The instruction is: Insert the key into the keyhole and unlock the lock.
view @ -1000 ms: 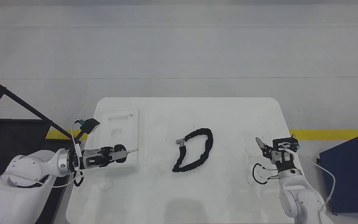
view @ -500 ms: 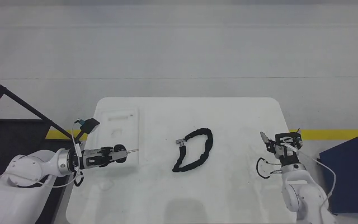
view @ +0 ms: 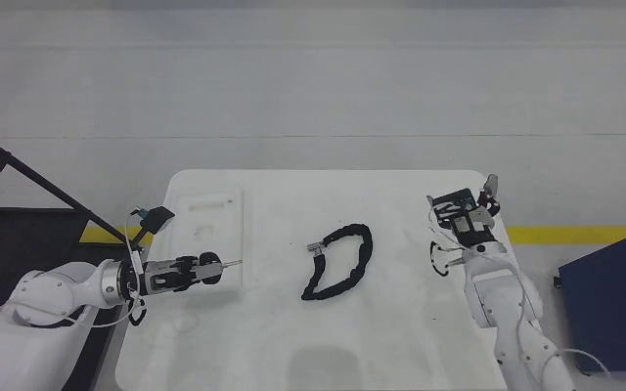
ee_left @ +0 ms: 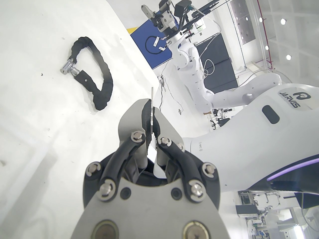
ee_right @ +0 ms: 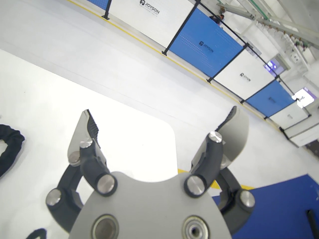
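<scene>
A: Starting at the left edge of the worktop point(view: 411, 323) — what is the left hand point(view: 217, 265) doing?

B: It's clenched on the key point(ee_left: 151, 100). The thin metal blade sticks out past the fingertips and points across toward the middle. It is held off the surface, well apart from the lock.

A: Anything close by it?

B: A flat white tray point(view: 205, 207) lies just behind it, toward the far left corner.

A: And the lock itself?

B: The chain lock point(view: 344, 256) lies near the centre, a loop in a black fabric sleeve. Both sleeved ends meet at the silver lock body point(ee_left: 67, 67), which sits at the loop's left end. Its round end face is turned toward the key's side. Whether the keyhole is in that face I cannot tell.

A: Then the right?

B: The right hand point(ee_right: 159, 118) is released — fingers spread wide with nothing between them. It's raised above the far right corner of the worktop, well apart from the chain. A black cable loop point(view: 431, 262) hangs beside its wrist.
</scene>
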Robot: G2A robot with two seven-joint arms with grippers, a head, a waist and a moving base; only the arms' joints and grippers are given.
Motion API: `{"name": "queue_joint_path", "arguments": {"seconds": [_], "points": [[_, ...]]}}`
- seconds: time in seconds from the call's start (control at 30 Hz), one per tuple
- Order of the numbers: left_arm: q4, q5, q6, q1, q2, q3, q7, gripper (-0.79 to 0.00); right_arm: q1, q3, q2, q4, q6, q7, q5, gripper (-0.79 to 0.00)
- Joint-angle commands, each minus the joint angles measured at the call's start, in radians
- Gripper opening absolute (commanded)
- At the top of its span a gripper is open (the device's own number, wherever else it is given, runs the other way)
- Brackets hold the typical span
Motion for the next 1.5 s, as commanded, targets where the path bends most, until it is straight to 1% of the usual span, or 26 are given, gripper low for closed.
{"name": "queue_joint_path", "arguments": {"seconds": [0.0, 0.17, 0.33, 0.47, 0.63, 0.73, 0.8, 1.33, 1.4, 1.47], "points": [[0.000, 0.000, 0.000, 0.000, 0.000, 0.000, 0.000, -0.785, 0.063, -0.050, -0.006, 0.015, -0.034, 0.036, -0.014, 0.000], [0.000, 0.000, 0.000, 0.000, 0.000, 0.000, 0.000, -0.785, 0.205, -0.193, -0.026, 0.074, -0.113, 0.125, -0.119, 0.000], [0.000, 0.000, 0.000, 0.000, 0.000, 0.000, 0.000, -0.785, 0.310, -0.322, -0.051, 0.146, -0.163, 0.195, -0.206, 0.000], [0.000, 0.000, 0.000, 0.000, 0.000, 0.000, 0.000, -0.785, 0.370, -0.402, -0.070, 0.196, -0.220, 0.227, -0.240, 0.000], [0.000, 0.000, 0.000, 0.000, 0.000, 0.000, 0.000, -0.785, 0.418, -0.476, -0.087, 0.260, -0.334, 0.271, -0.282, 0.000], [0.000, 0.000, 0.000, 0.000, 0.000, 0.000, 0.000, -0.785, 0.438, -0.496, -0.096, 0.286, -0.341, 0.267, -0.297, 0.000], [0.000, 0.000, 0.000, 0.000, 0.000, 0.000, 0.000, -0.785, 0.437, -0.496, -0.101, 0.304, -0.332, 0.241, -0.266, 0.000], [0.000, 0.000, 0.000, 0.000, 0.000, 0.000, 0.000, -0.785, 0.436, -0.496, -0.101, 0.305, -0.333, 0.240, -0.270, 0.000], [0.000, 0.000, 0.000, 0.000, 0.000, 0.000, 0.000, -0.785, 0.435, -0.489, -0.097, 0.302, -0.383, 0.244, -0.288, 0.000], [0.000, 0.000, 0.000, 0.000, 0.000, 0.000, 0.000, -0.785, 0.447, -0.459, -0.094, 0.297, -0.480, 0.226, -0.224, 0.000]]}}
